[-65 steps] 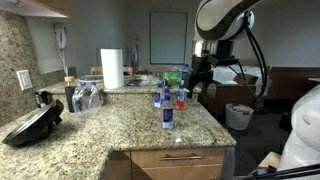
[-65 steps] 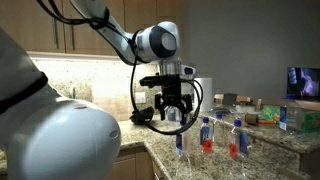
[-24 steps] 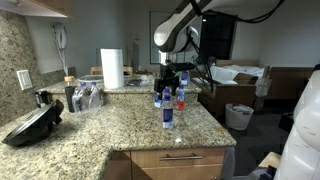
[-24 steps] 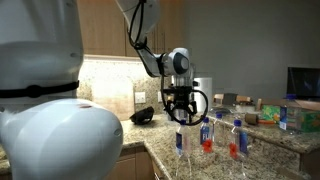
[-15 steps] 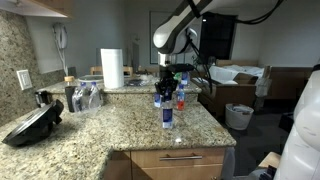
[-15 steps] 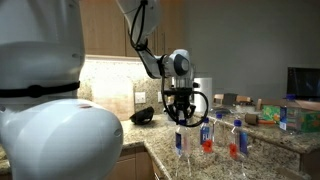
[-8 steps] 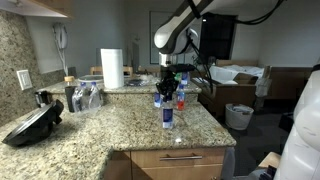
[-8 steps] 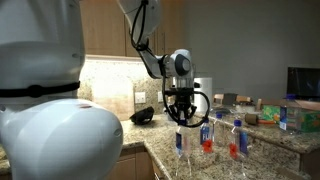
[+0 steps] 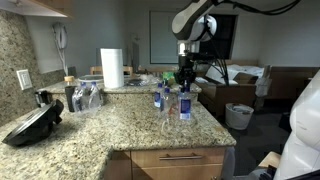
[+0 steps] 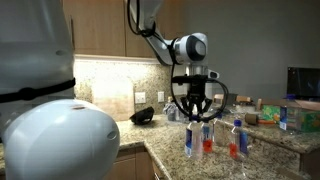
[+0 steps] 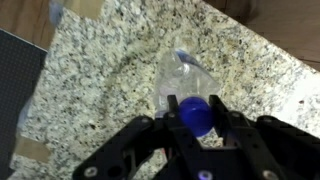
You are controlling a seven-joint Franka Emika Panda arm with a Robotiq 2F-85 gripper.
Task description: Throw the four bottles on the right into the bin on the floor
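Observation:
My gripper [image 11: 196, 112] is shut on the blue cap of a small clear bottle [image 11: 185, 78], which hangs below it over the granite counter [image 11: 90, 70]. In both exterior views the gripper [image 9: 185, 88] [image 10: 197, 118] holds this bottle [image 9: 185, 104] [image 10: 191, 142] near the counter's end. Other small bottles stand close by on the counter, two showing in an exterior view [image 9: 160, 97] [image 9: 169, 114] and two with red at the bottom beside the held one [image 10: 208, 142] [image 10: 237, 140]. The pale bin [image 9: 239, 117] stands on the floor beyond the counter's end.
A white paper-towel roll [image 9: 112, 68] stands at the back of the counter. Plastic bottles [image 9: 85, 97] and a black appliance [image 9: 32, 125] sit toward the wall side. Boxes and clutter [image 10: 270, 112] lie on the far counter.
The fingers closed on the bottle's cap. The arm then moved toward the counter's end, carrying the bottle with it.

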